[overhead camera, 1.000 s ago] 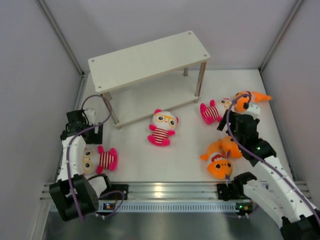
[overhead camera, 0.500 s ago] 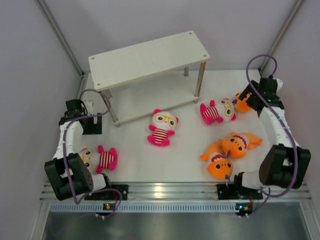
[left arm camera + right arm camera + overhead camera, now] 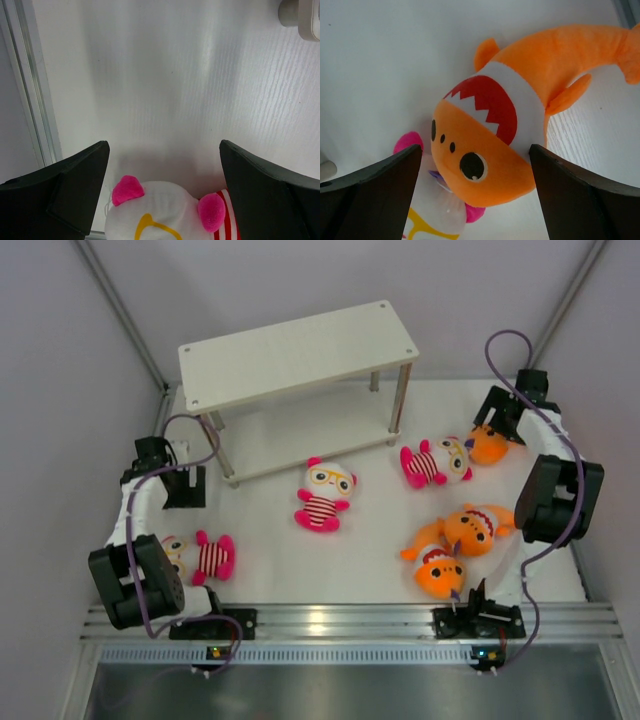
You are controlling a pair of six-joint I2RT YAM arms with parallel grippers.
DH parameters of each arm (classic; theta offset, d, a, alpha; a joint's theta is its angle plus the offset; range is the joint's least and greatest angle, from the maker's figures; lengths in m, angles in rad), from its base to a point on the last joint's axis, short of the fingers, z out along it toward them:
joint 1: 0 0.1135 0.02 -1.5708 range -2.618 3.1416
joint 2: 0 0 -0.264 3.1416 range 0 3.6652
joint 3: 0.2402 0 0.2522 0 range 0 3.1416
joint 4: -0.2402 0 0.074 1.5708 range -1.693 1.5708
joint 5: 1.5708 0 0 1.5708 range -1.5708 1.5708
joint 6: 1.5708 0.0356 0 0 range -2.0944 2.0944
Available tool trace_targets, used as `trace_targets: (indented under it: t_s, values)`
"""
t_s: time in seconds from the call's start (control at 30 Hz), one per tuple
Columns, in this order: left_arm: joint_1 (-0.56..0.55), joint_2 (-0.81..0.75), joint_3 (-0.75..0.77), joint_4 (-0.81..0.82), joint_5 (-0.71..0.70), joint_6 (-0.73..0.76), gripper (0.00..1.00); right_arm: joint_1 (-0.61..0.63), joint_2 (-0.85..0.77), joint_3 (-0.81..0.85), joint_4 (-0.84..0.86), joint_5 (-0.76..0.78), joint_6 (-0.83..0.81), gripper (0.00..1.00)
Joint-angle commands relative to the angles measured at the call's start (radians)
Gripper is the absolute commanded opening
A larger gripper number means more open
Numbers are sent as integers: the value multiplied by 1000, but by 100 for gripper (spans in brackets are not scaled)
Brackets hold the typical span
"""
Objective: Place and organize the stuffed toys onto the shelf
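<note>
The right gripper [image 3: 475, 147] spreads wide above an orange shark [image 3: 490, 130] on the table's [image 3: 370, 540] far right; its length runs diagonally, mouth toward a neighbouring doll [image 3: 437, 222]; the left gripper [image 3: 164, 145], equally wide, hovers over bare table just behind a striped doll [image 3: 150, 210] lying head-left.

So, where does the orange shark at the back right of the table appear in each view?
Top external: the orange shark lies at the upper right of the table.
Left wrist: not in it.
Right wrist: it fills the centre of the picture, with its toothy mouth towards the camera.
Shared landmark: the white doll beside the shark's head, seen at the lower left in the right wrist view.
</note>
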Motion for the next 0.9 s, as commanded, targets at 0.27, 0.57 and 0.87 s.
trace_targets:
  t_s: [0.27,0.57,0.87]
  values:
    - [-7,-51,33,11,-74,32,98,-35,-100,-55,-14,17,-91,92]
    - [-7,-66,32,11,-94,45,98,-37,36,-46,-40,31,-110,86]
    - [-7,-71,27,10,-99,42,98,-37,-129,-162,81,-24,-104,5]
